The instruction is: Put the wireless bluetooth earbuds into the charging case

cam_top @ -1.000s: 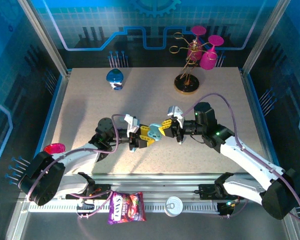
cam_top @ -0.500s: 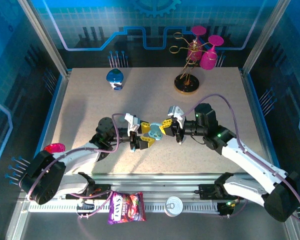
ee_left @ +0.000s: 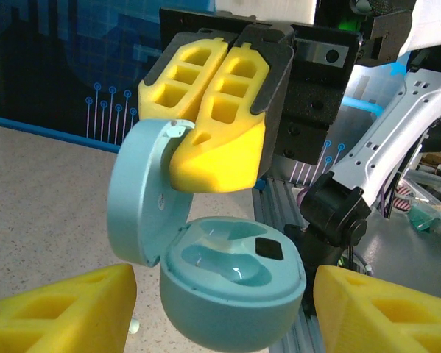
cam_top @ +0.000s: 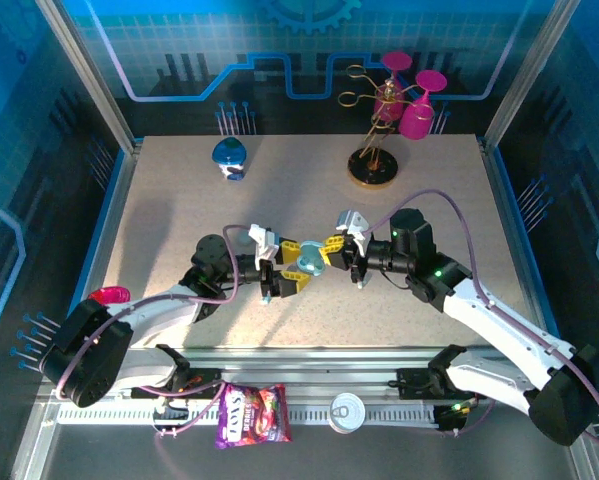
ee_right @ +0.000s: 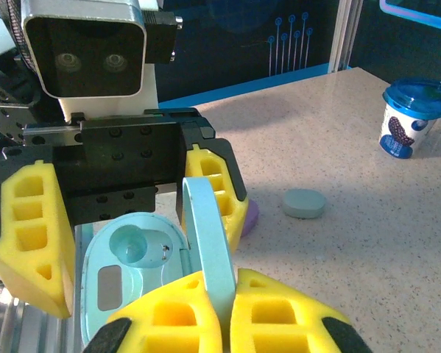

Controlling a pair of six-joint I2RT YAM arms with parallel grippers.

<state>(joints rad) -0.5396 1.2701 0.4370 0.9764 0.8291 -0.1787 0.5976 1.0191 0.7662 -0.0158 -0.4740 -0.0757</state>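
Note:
A pale teal charging case hangs open above the table, both wells empty. My right gripper is shut on the edge of its raised lid, and its yellow fingers show from the left wrist. My left gripper is open. Its fingers flank the case body with a small gap on each side. From above, the case sits between the left gripper and the right gripper. A tiny pale bit lies on the table; I cannot tell whether it is an earbud.
A closed teal case and a lilac one lie on the table beyond the grippers. A blue-lidded cup stands far left, a rack of pink glasses at the back. A candy bag and a can rest on the front rail.
My left gripper has opened off the case body it was shut on. The right gripper keeps its grip on the lid, and the case has stayed about where it was.

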